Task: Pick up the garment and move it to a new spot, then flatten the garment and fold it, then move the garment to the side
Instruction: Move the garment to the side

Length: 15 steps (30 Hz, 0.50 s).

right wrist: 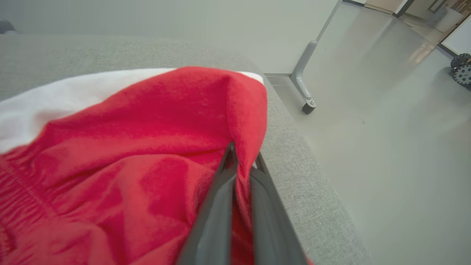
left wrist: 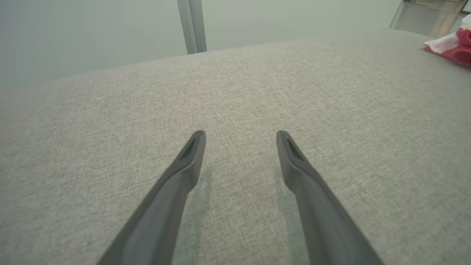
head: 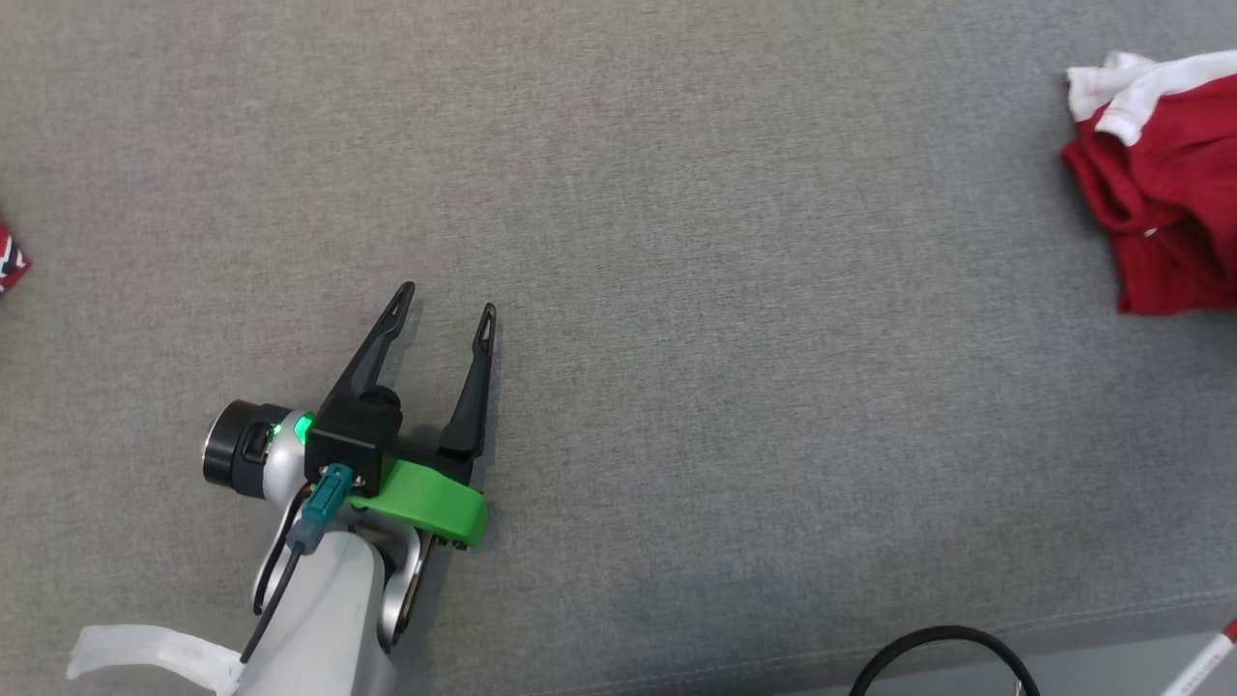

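Note:
The garment (head: 1165, 184) is red with white trim and lies bunched at the far right of the grey table (head: 676, 193). It also peeks in as a red and white heap, the garment (left wrist: 452, 46), at the upper right of the left wrist view. Close up, the garment (right wrist: 128, 165) rests at the table's right edge, and my right gripper (right wrist: 243, 162) is shut on a fold of its red cloth. My left gripper (head: 449, 298) hovers open over bare table at the lower left, far from the cloth, with nothing between its fingers (left wrist: 191, 154).
A red-patterned item (head: 10, 259) pokes in at the left edge. A black ring (head: 942, 657) and a white stick (head: 1203, 662) sit by the table's front edge. Beyond the right edge the floor (right wrist: 386, 129) drops away, with a caster leg (right wrist: 305, 84).

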Available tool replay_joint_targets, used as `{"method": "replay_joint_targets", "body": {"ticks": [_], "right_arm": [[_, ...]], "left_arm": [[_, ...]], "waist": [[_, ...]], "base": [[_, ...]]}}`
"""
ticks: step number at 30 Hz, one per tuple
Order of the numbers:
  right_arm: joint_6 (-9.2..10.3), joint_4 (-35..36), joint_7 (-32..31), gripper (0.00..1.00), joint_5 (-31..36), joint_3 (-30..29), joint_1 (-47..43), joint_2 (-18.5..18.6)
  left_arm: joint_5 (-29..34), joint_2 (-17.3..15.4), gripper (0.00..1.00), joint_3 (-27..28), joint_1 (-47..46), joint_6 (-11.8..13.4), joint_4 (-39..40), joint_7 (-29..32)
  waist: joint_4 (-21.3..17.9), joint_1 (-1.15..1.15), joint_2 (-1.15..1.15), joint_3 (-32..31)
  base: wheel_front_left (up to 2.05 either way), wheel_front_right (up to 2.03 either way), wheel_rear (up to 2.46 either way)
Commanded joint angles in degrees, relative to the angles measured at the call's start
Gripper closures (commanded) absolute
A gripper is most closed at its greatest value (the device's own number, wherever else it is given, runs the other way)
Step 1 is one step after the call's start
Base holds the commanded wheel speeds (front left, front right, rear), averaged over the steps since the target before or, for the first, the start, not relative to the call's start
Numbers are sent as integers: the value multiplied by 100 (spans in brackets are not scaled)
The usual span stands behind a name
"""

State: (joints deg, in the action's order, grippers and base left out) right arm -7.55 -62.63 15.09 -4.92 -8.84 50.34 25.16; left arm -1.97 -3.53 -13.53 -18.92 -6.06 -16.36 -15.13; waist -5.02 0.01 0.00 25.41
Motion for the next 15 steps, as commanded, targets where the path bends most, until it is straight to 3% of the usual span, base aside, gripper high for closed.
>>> {"method": "replay_joint_targets", "body": {"ticks": [1, 5, 6, 7, 15], "right_arm": [[12, -57, 13, 100, 219, -290, 158, 167], [12, -303, 12, 100, 793, -914, 143, 277], [12, -330, 12, 16, 915, -1117, 158, 302], [12, -339, 12, 0, 1055, -1282, 163, 271], [12, 554, 12, 0, 1855, -1987, -163, -286]], "left_arm": [[54, -40, 0, 20, -85, -6, 39, 2], [56, -49, 0, 70, -30, -16, 6, 2], [54, -46, 0, 83, -14, -18, -3, 2], [52, -44, 0, 93, 3, -19, -20, 2], [-42, -2, 0, 133, 98, 13, -116, 2]], "waist": [[362, -1, 0, 284], [385, -1, 0, 229], [383, -1, 0, 215], [380, -1, 0, 185], [347, -1, 0, -127]], "base": [[0, 0, 0], [0, 0, 0], [0, 0, 0], [0, 0, 0], [0, 0, 0]]}}
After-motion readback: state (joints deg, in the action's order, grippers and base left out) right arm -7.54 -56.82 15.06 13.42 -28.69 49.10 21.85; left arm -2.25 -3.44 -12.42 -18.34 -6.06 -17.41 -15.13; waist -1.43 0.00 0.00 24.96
